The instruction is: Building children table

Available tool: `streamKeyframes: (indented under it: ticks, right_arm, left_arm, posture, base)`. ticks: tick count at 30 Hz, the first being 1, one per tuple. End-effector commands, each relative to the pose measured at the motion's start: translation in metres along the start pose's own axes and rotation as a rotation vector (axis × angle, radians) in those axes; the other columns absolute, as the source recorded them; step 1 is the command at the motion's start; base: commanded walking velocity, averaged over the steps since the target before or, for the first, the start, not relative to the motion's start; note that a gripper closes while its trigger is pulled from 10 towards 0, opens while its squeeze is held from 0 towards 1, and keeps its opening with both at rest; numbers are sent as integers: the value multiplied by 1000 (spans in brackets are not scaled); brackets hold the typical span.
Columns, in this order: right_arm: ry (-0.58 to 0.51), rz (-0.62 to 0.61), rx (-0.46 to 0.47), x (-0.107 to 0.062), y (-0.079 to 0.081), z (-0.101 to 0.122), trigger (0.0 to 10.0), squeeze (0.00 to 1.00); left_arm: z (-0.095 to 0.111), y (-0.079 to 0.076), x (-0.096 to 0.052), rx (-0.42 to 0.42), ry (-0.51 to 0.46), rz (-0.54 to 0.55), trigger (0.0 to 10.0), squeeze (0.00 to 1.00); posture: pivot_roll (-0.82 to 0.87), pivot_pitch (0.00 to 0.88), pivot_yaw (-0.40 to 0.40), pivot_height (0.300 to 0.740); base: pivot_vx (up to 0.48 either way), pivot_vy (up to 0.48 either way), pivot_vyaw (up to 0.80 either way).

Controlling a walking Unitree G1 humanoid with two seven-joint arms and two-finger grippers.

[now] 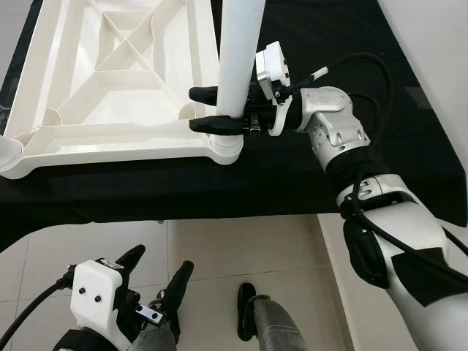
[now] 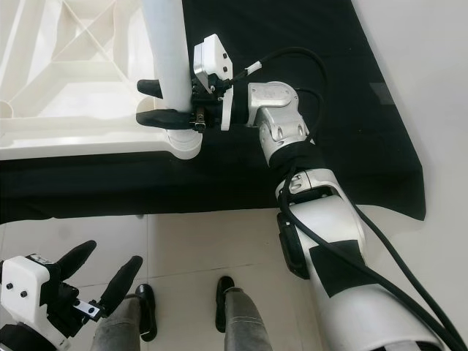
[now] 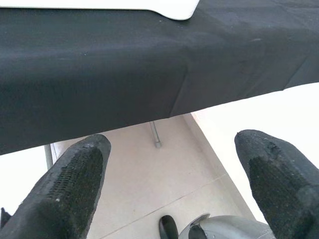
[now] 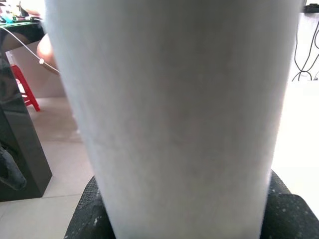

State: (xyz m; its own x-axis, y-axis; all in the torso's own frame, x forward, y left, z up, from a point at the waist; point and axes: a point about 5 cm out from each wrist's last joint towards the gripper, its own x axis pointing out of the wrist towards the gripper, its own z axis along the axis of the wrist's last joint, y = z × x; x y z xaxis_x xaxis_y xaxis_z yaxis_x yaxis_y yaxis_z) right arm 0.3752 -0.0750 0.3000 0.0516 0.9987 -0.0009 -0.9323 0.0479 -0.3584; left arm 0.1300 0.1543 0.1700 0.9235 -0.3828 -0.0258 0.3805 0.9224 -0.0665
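White plastic: upturned children's tabletop point(image 1: 110, 80) lies ribbed underside up on the desk point(image 1: 307, 183), at the left and far part of the scene.
Black cloth: covers the desk, front edge hanging over the near side above pale floor tiles point(image 1: 241, 248).
Table leg: white tube point(image 1: 240, 51), upright, its lower end at the tabletop's near-right corner socket point(image 1: 224, 150); whether it is fully seated, cannot tell.
Right gripper: point(image 1: 212, 110) reaches in from the right, fingers point(image 1: 208, 93) clamped around the leg just above the socket, one finger on the far side, one on the near side.
Right wrist view: leg point(image 4: 174, 109) close up between the finger pads point(image 4: 87, 214); behind it a dark cabinet point(image 4: 20, 154) and a red stool point(image 4: 25, 87), blurred.
Right arm: silver and white, bent at the wrist over the desk's near-right area, black cables running along it.
Left gripper: point(image 1: 157, 274) low at near left, below the desk edge, over the floor, holding nothing.
Left fingers: point(image 3: 70, 184) spread apart, released.
Left wrist view: black cloth edge point(image 3: 149, 74), a thin metal desk leg point(image 3: 155, 134) under it, and a corner of the tabletop point(image 3: 169, 7) above.
Second socket: another corner socket point(image 1: 11, 153) at the tabletop's near-left corner.
Floor: the robot's dark feet point(image 2: 223, 300) near the bottom centre.
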Motion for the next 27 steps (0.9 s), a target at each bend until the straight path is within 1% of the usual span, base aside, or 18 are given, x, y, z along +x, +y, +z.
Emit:
streamKeyframes:
  ticks: [1,3,4,5,6,7,8,9,10,11,12,14,15,16,19,22,24,27]
  right_arm:
    - [131,-118,488,-18,24,-82,10000,0]
    - [128,-116,487,-18,24,-81,10000,0]
    - [118,-104,467,-17,24,-79,10000,0]
    - [118,-104,467,-17,24,-79,10000,0]
    - [101,-60,414,-17,24,-74,10000,0]
    - [101,-60,414,-17,24,-74,10000,0]
    - [96,-18,358,-17,26,-71,10000,0]
    - [96,-18,358,-17,26,-71,10000,0]
    - [121,59,238,-19,30,-68,10000,0]
    - [160,110,121,-18,32,-65,10000,0]
    - [160,110,121,-18,32,-65,10000,0]
    - [167,147,-15,-12,32,-54,10000,0]
    - [160,144,-42,-10,30,-50,10000,0]
    - [149,146,-55,-9,29,-46,10000,0]
    - [149,146,-55,-9,29,-46,10000,0]
    - [135,129,-119,-7,25,-37,10000,0]
    - [135,125,-132,-6,24,-35,10000,0]
    - [104,103,-146,-4,22,-29,10000,0]
  left_arm:
    - [-5,0,-4,-18,36,-1,10000,0]
    - [-5,0,-4,-17,36,0,10000,0]
    - [-5,0,-4,-17,36,-1,10000,0]
    - [-5,0,-4,-17,36,-1,10000,0]
    - [-5,0,-3,-17,36,-1,10000,0]
    - [-5,0,-3,-17,36,-1,10000,0]
    - [-4,0,-3,-17,35,-1,10000,0]
    - [-4,0,-3,-17,35,-1,10000,0]
    - [-4,-1,-3,-17,35,-1,10000,0]
    - [-4,-1,-3,-17,35,-1,10000,0]
    - [-4,-1,-3,-17,35,-1,10000,0]
    - [-4,-1,-3,-17,34,-1,10000,0]
    - [-4,-1,-3,-18,34,-1,10000,0]
    - [-4,-1,-2,-18,33,-1,10000,0]
    - [-4,-1,-2,-18,33,-1,10000,0]
    - [-4,-1,-1,-19,31,-1,10000,0]
    - [-4,-1,-1,-20,31,-1,10000,0]
    - [-4,-1,-1,-20,29,0,10000,0]
  posture:
    - [161,450,-101,740]
    - [161,449,-100,740]
    - [161,449,-100,740]
    - [161,449,-100,740]
    - [161,449,-101,740]
    - [161,449,-101,740]
    - [162,449,-101,740]
    - [162,449,-101,740]
    - [162,449,-101,740]
    - [162,449,-102,740]
    - [162,449,-102,740]
    - [159,449,-103,740]
    - [158,449,-103,740]
    - [159,448,-104,740]
    - [159,448,-104,740]
    - [160,447,-106,740]
    - [160,447,-106,740]
    - [157,446,-108,740]
  base:
    - [0,0,0]
    - [0,0,0]
    - [0,0,0]
    - [0,0,0]
    - [0,0,0]
    - [0,0,0]
    - [0,0,0]
    - [0,0,0]
    - [0,0,0]
    - [0,0,0]
    - [0,0,0]
    - [0,0,0]
    - [0,0,0]
    - [0,0,0]
    - [0,0,0]
    - [0,0,0]
    - [0,0,0]
    - [0,0,0]
